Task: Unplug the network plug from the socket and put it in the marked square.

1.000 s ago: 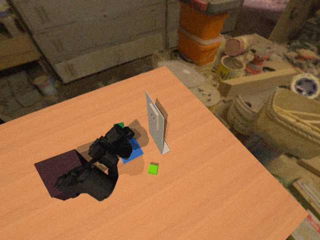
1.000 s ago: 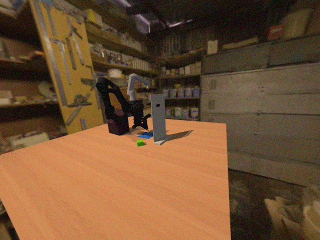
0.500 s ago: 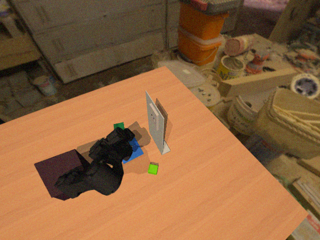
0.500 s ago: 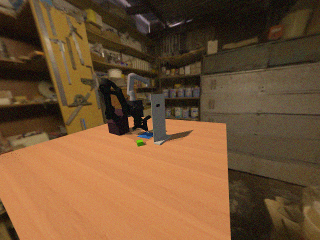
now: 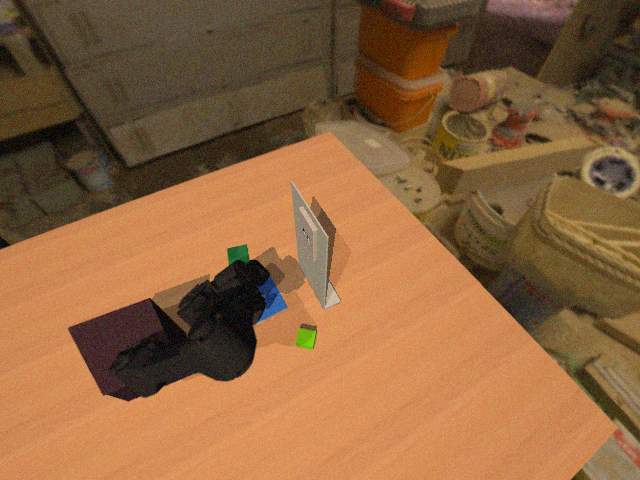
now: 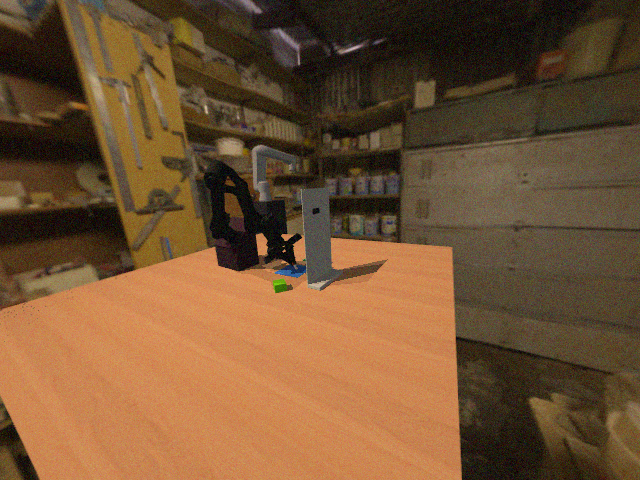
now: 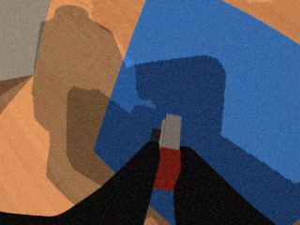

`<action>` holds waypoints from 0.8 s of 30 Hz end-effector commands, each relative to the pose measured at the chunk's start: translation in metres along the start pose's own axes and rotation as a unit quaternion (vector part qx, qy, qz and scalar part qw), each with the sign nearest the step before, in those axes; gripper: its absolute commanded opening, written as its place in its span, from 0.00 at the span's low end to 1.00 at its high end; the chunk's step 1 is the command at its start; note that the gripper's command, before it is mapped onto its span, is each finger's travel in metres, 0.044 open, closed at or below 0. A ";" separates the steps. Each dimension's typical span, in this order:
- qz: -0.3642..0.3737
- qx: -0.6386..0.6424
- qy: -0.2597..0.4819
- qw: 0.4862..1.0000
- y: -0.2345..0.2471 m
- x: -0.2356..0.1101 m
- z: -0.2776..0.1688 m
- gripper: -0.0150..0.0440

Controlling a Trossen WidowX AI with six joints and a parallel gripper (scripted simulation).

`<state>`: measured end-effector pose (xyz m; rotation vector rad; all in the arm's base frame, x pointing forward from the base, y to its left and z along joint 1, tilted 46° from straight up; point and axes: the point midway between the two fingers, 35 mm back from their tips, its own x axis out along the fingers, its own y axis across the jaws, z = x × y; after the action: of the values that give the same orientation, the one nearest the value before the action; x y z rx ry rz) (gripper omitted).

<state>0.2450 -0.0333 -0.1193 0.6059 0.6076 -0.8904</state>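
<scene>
i am counting one table [image 5: 423,361] under me, and one upright panel [image 5: 310,248] with one socket [image 6: 315,210] in it. i am seeing one blue square [image 7: 250,88] marked on the wood. i am holding one plug [image 7: 169,153] between two black fingers of my one gripper [image 7: 165,150]. i am counting two green blocks: a dark one [image 5: 237,253] and a bright one [image 5: 306,338]. one dark base [image 5: 111,335] is carrying my one arm [image 5: 206,341].
</scene>
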 end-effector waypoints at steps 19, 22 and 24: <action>-0.001 -0.001 0.001 1.000 -0.003 0.005 0.002 0.25; -0.001 -0.001 0.001 1.000 -0.003 0.005 0.002 0.34; -0.001 -0.001 0.001 1.000 -0.003 0.005 0.002 0.43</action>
<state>0.2450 -0.0389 -0.1221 0.6042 0.6110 -0.8907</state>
